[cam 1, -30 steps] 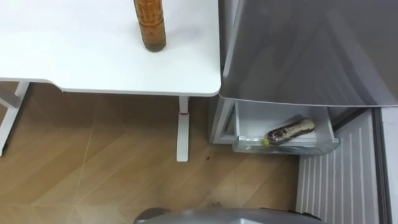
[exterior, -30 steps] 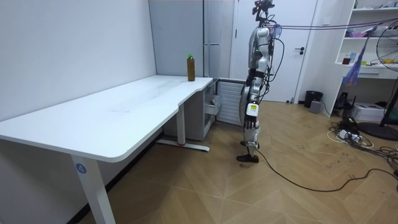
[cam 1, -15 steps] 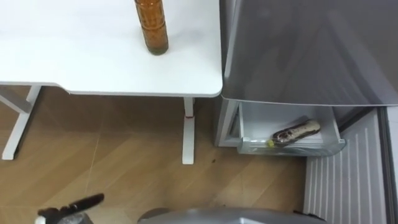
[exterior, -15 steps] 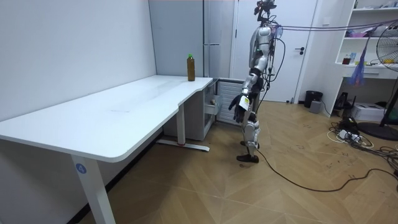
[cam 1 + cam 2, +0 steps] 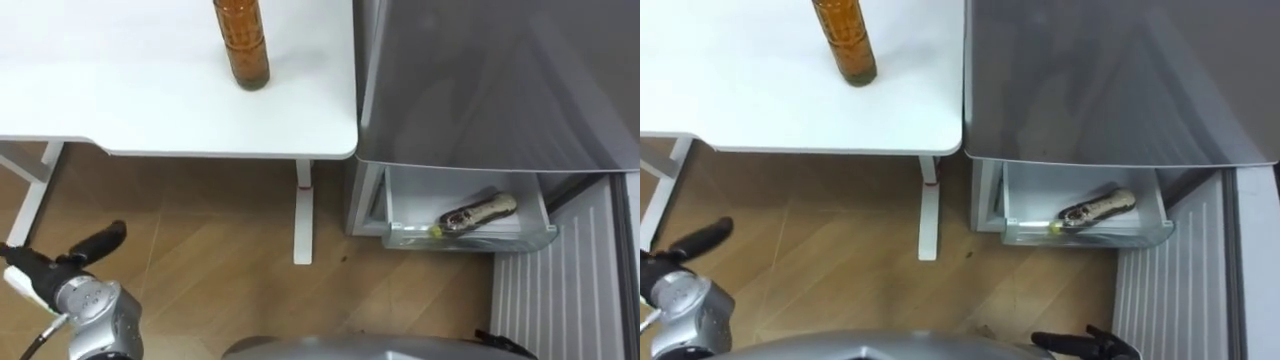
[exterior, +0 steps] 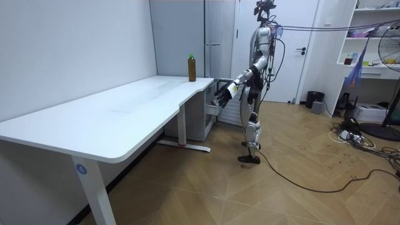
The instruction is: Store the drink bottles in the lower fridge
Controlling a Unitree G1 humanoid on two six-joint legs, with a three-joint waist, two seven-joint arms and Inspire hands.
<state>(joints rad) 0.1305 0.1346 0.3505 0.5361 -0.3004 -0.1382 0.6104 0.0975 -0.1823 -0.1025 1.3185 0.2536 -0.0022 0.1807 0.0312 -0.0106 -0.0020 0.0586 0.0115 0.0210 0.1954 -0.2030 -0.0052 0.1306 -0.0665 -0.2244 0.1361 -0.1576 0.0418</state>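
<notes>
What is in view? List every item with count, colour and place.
standing bottle: one, amber-brown, upright on the table near the corner beside the fridge
lying bottle: one, dark brown, on its side in the drawer
drawer: one, white, pulled out at the fridge's bottom
table: one, white, left of the fridge
fridge: one, grey
floor: brown wood
left hand: black, fingers straight, empty, over the floor at lower left
right hand: black, at the bottom edge

The fridge drawer [image 5: 465, 238] stands open at the front, a bottle [image 5: 478, 212] lying across it. The table [image 5: 150, 110] stands close on its left.
</notes>
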